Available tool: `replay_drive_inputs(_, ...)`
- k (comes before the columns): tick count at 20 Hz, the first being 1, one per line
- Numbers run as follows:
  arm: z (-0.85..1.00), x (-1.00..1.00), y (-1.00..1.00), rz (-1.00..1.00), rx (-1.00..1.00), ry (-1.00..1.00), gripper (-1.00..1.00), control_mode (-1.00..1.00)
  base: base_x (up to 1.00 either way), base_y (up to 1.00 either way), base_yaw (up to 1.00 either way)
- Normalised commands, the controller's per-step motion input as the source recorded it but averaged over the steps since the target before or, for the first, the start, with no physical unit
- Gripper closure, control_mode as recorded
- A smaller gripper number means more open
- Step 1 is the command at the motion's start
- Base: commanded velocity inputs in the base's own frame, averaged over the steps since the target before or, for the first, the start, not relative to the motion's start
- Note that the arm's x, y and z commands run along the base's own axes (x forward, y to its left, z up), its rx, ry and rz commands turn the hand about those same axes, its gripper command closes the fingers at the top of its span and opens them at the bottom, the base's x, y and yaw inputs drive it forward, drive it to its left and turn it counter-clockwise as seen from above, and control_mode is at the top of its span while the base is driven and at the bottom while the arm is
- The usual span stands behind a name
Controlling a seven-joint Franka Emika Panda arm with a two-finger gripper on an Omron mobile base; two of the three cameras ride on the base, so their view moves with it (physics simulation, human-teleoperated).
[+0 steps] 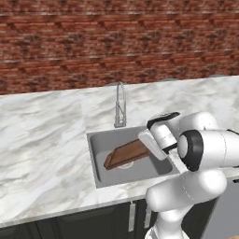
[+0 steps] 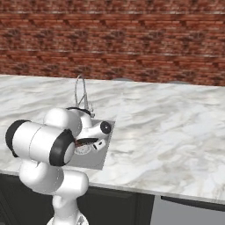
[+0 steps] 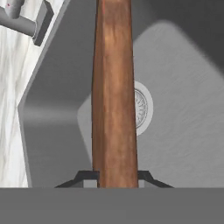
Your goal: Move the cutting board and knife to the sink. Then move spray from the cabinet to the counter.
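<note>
Left base view, L to R: white marble counter is running under the brick wall; the arched faucet is standing at the back edge of the sink. The cutting board is lying tilted inside the basin, low end toward the basin's left over the drain, high end rising to the right into the gripper, w/ the white arm bending in from the lower right.

Hand view: faucet base is sitting top left, sink wall sloping down, board seen edge-on running up the middle, drain peeking out just right of it. Both fingertips are pressing the board's sides, so the gripper's clamping the board.
</note>
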Motion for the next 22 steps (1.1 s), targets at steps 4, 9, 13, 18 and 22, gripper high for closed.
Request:
replay_drive_inputs(4, -0.04, 0.04, 0.00, 0.00, 0.00, 0.05, 1.00, -1.00, 0.00, 0.00, 0.00)
replay_drive_inputs(9, -0.01, -0.01, 0.00, 0.00, 0.00, 0.00, 1.00, -1.00, 0.00, 0.00, 0.00)
replay_drive_inputs(13, 0.08, -0.06, 0.02, 0.00, 0.00, -0.01, -1.00, -1.00, 0.00, 0.00, 0.00)
replay_drive_inputs(18, 0.87, -0.42, -0.11, -0.07, 0.04, -0.10, -1.00, -1.00, 0.00, 0.00, 0.00)
replay_drive_inputs(22, 1.00, -0.61, -0.32, -0.10, 0.00, -0.03, -1.00, -1.00, 0.00, 0.00, 0.00)
